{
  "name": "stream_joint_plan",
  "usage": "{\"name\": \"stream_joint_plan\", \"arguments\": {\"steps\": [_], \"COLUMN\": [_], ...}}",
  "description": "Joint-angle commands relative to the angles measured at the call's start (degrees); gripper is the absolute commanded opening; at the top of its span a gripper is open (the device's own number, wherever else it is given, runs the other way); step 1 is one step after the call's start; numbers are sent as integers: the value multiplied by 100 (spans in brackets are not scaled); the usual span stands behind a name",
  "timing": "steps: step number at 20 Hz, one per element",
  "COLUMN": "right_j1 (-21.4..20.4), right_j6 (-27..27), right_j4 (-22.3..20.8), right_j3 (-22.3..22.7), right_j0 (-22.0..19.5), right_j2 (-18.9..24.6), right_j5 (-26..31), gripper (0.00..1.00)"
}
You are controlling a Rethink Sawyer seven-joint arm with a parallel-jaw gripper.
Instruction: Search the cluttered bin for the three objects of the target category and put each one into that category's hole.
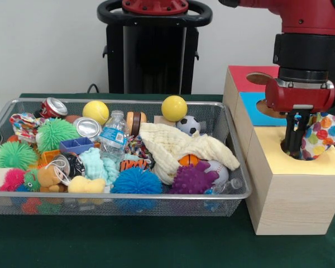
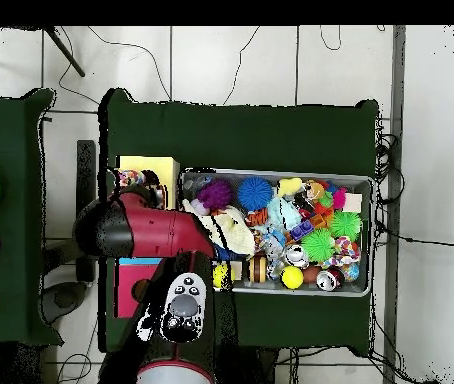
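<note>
Gripper (image 1: pixel 295 146) in the front view stands over the yellow-topped cube (image 1: pixel 295 192), its dark fingers reaching down into the hole (image 1: pixel 293 149). I see a printed cloth (image 1: pixel 320 137), dotted red, orange, blue and green on white, bunched against the fingers' right side and hanging at the hole's rim. The fingers are closed on it. Behind the yellow cube sit the blue-topped cube (image 1: pixel 258 114) and the red-topped cube (image 1: pixel 244 80) in a row. The bin (image 1: pixel 123 204) lies just left of the cubes on the green table (image 1: pixel 156 243), full of toys. At its far left corner I note a second printed cloth (image 1: pixel 23 125), beside a red can (image 1: pixel 53 106). A cream cloth (image 1: pixel 176 148) is draped across the bin's right half, with two yellow balls (image 1: pixel 173 108) along the back.

In the overhead view the arm (image 2: pixel 146 232) crosses from the base to the cubes and hides most of them. I see the yellow cube's top (image 2: pixel 149 166) left of the bin (image 2: pixel 369 235), and a patch of printed cloth (image 2: pixel 131 181) at the arm's edge over it. The gripper itself is covered by the arm here.
</note>
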Motion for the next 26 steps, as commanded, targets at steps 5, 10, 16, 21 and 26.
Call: {"name": "stream_joint_plan", "arguments": {"steps": [5,10,16,21,26], "right_j1": [104,40,-8,73,98], "right_j6": [861,832,764,706,626], "right_j4": [-59,-50,-132,-279,-359], "right_j3": [498,561,620,439,429], "right_j0": [-270,-373,-511,-316,-372], "right_j2": [639,802,1000,702,765], "right_j5": [307,268,152,215,70], "gripper": [0,0,0,0,0]}}
